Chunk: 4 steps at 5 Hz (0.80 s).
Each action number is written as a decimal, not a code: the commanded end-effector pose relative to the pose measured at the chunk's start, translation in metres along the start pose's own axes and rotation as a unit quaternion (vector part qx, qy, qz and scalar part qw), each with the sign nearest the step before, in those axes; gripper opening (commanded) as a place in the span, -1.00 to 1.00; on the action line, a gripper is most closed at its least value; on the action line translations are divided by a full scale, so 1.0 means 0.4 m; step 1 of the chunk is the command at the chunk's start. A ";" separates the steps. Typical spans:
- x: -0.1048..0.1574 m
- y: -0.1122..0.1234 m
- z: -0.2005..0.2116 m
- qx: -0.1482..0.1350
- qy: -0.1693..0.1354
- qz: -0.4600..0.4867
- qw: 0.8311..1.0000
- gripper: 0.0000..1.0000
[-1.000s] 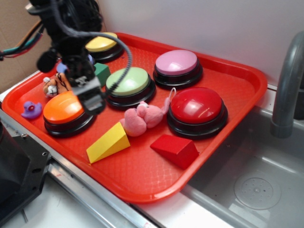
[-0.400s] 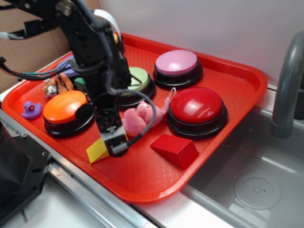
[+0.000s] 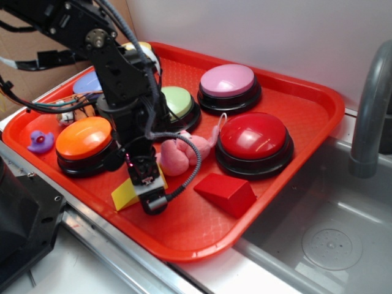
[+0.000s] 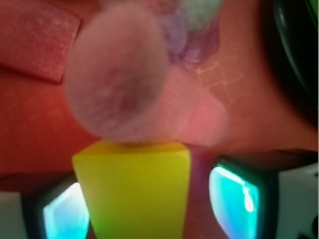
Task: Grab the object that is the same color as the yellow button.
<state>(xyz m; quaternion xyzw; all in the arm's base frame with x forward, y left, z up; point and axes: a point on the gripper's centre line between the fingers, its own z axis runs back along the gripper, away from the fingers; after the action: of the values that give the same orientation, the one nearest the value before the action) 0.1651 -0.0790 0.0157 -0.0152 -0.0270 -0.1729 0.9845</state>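
The object, a yellow wedge block [image 3: 124,195], lies on the red tray [image 3: 184,236] near its front edge, with the gripper covering most of it. My gripper [image 3: 150,191] has come down over it and is open. In the wrist view the yellow wedge [image 4: 134,189] fills the space between the two fingers, and a gap shows on its right side. My gripper [image 4: 149,206] has not closed on it. At the tray's back left, only a sliver of the yellow button [image 3: 139,46] shows behind the arm.
Around the wedge on the tray are an orange button [image 3: 82,138], a green button [image 3: 179,101], a pink button [image 3: 228,79], a red button [image 3: 253,135], a pink plush [image 3: 177,154], a red wedge [image 3: 226,193] and a purple duck [image 3: 40,141]. A sink [image 3: 331,242] and faucet [image 3: 370,110] lie to the right.
The arm swung from the tray's back left to the front and dropped over the yellow wedge, which has not moved. In the last step it sank much lower.
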 end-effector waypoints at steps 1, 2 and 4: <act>0.014 -0.019 0.017 0.016 -0.016 0.002 1.000 -1.00; 0.024 -0.013 0.030 0.016 -0.017 0.020 1.000 -1.00; 0.069 0.037 0.183 -0.009 -0.012 0.109 0.994 -1.00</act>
<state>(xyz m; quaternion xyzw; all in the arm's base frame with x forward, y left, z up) 0.1850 -0.0692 0.0774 -0.0207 -0.0096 -0.0603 0.9979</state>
